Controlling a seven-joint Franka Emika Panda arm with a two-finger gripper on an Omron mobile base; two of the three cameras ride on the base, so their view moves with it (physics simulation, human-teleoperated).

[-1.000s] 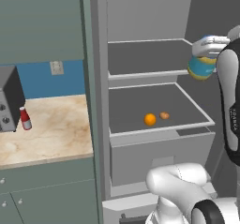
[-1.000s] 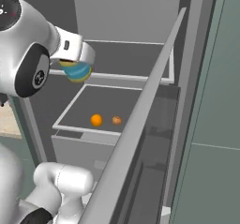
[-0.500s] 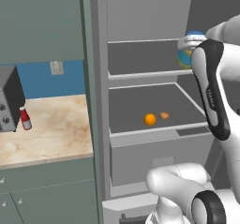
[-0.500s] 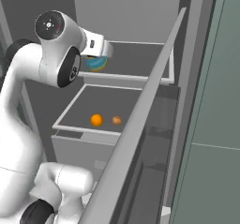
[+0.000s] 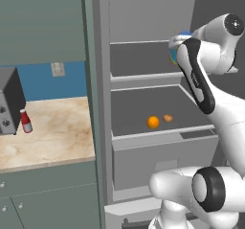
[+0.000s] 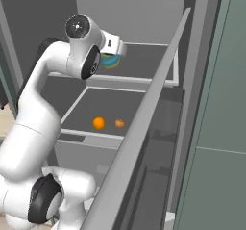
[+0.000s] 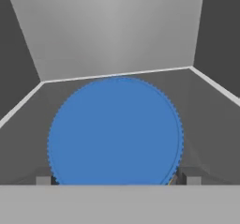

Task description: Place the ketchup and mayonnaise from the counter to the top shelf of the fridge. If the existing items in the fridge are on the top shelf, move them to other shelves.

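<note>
My gripper (image 7: 115, 178) is shut on the mayonnaise (image 7: 115, 131), whose blue lid fills the hand view between the two fingertips (image 7: 44, 180). The jar (image 5: 175, 48) hangs inside the fridge (image 5: 143, 12), near the middle of its width, just above the top shelf (image 5: 139, 75); in the right base view the mayonnaise (image 6: 109, 60) peeks out under the hand. The ketchup (image 5: 26, 121) stands upright on the counter (image 5: 52, 137) at the far left. A bright orange fruit (image 5: 153, 122) and a brownish lump (image 5: 168, 118) lie on the shelf below the top one.
A dark appliance (image 5: 8, 101) stands on the counter beside the ketchup. A grey drawer (image 5: 162, 156) sits under the lower shelf. The open fridge door's edge (image 6: 153, 108) runs diagonally to the right of the arm. The fruit (image 6: 99, 123) and lump (image 6: 119, 123) lie close together.
The arm has swung the hand and the jar forward from in front of the fridge into its opening at top-shelf height. The ketchup, fruit and lump have stayed put.
</note>
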